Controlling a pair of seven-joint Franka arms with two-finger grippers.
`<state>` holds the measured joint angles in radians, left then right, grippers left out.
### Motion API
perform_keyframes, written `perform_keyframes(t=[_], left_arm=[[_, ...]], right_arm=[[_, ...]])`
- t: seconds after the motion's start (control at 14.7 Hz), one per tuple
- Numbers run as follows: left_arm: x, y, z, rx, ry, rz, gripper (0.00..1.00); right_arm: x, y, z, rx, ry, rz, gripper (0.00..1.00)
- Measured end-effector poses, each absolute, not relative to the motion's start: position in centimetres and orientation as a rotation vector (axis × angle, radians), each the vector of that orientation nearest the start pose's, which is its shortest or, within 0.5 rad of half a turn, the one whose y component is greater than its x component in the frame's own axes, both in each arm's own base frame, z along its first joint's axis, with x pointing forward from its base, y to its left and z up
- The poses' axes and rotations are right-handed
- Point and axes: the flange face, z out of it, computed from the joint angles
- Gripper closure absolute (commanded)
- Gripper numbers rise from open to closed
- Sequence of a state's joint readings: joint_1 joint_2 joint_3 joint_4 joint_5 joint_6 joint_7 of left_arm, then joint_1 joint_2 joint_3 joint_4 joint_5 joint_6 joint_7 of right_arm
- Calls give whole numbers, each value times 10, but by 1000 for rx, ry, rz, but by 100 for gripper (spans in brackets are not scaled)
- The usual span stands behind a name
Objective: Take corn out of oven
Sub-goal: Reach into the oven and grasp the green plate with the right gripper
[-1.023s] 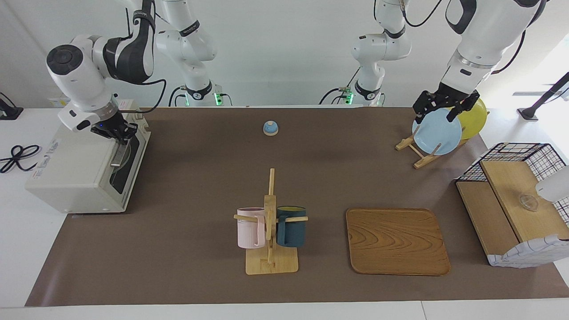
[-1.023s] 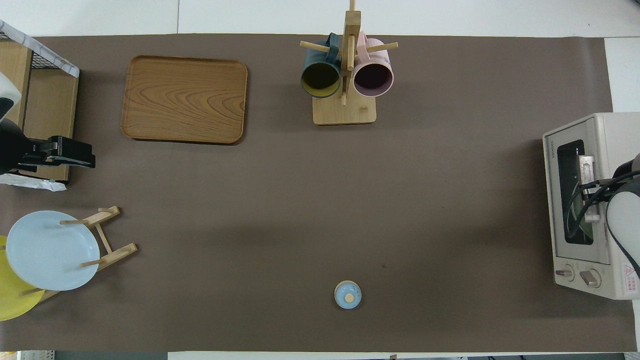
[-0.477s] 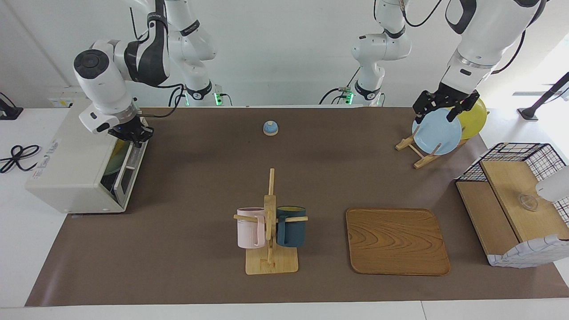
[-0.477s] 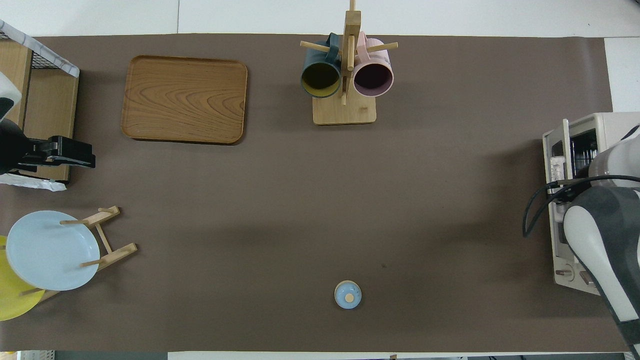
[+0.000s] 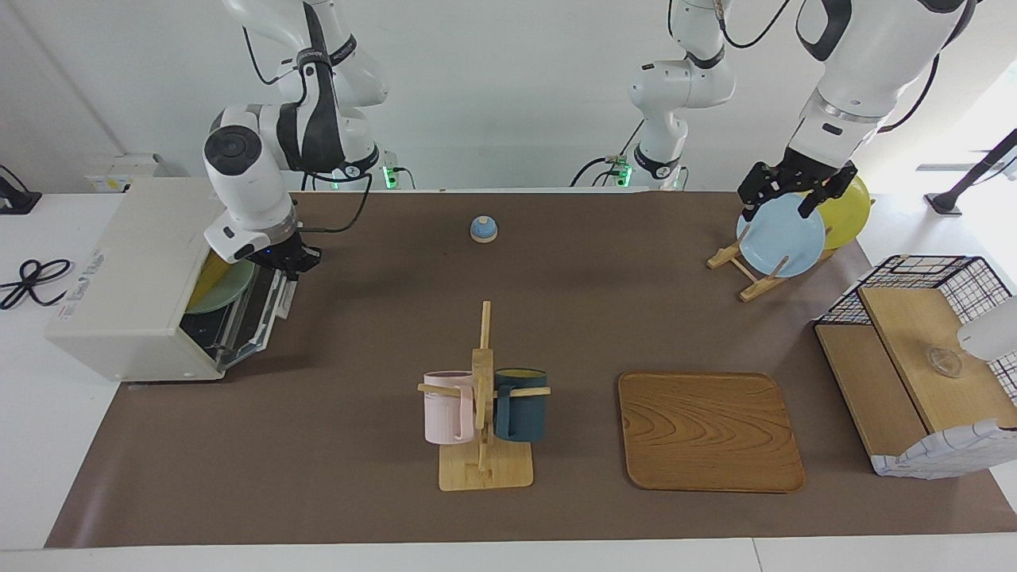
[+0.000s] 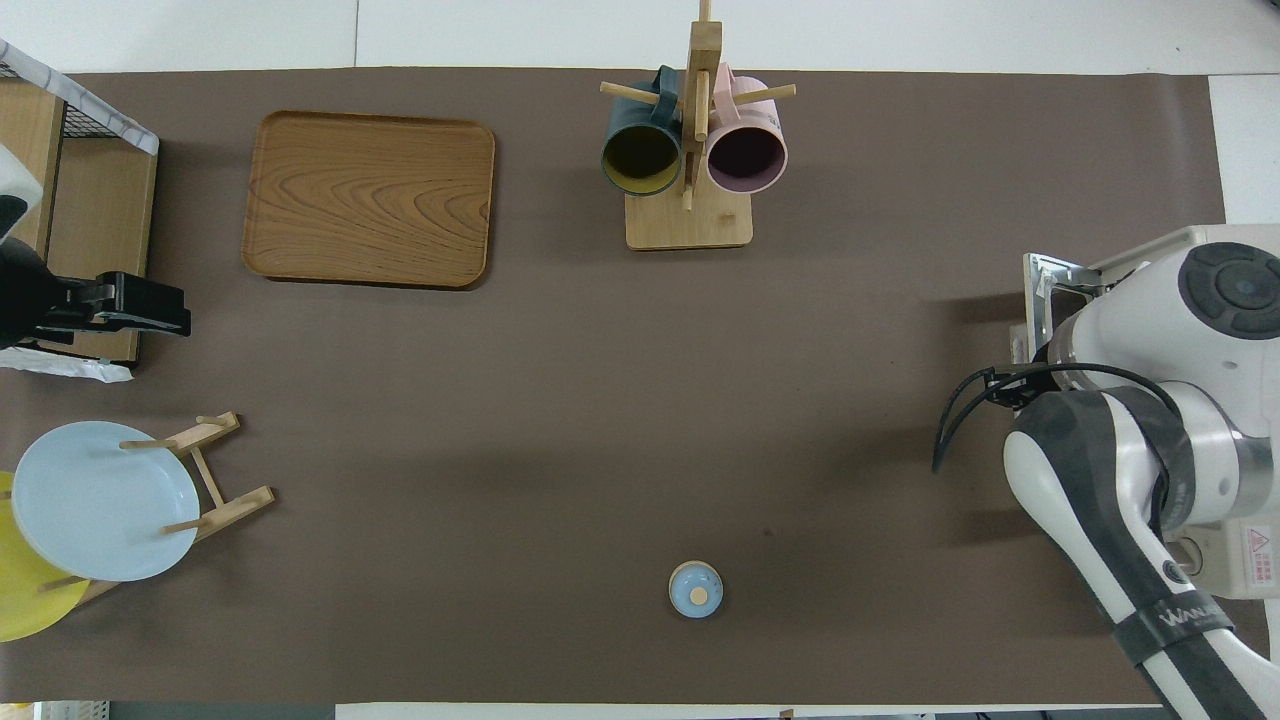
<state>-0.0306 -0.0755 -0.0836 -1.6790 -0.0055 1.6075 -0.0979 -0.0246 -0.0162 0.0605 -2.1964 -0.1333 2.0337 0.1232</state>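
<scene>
Oven (image 5: pixel 131 274) stands at the right arm's end of the table, its door (image 5: pixel 258 310) half lowered — the right gripper (image 5: pixel 290 262), fingers shut, pulls the door open by its handle. Inside, corn (image 5: pixel 208 274) lies on a green plate (image 5: pixel 222 290). Left gripper (image 5: pixel 783 191) waits fully open near the plate rack (image 5: pixel 743 270).

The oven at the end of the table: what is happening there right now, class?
The right end effector is shut on the oven door's handle, and the oven door hangs partly open. A green plate with something yellow on it shows inside. The left end effector waits, open, near the blue plate.
</scene>
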Motion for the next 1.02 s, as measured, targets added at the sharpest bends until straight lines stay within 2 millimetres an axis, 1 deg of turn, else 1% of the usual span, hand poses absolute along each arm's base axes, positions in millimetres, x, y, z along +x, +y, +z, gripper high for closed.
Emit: perform_keyframes(t=[0.2, 0.34, 0.68, 0.95, 1.02], left_arm=[[530, -63, 617, -3141, 25, -6, 0], [530, -64, 617, -3141, 27, -6, 0], [530, -65, 617, -3141, 30, -7, 0], [530, -65, 617, -3141, 30, -7, 0], [530, -65, 617, -3141, 30, -7, 0]], right_arm=[[509, 19, 353, -3245, 18, 183, 100], [506, 22, 340, -3241, 5, 154, 100], [507, 21, 320, -3218, 27, 162, 100], [510, 19, 296, -3200, 50, 187, 100], [510, 19, 296, -3199, 53, 188, 100]])
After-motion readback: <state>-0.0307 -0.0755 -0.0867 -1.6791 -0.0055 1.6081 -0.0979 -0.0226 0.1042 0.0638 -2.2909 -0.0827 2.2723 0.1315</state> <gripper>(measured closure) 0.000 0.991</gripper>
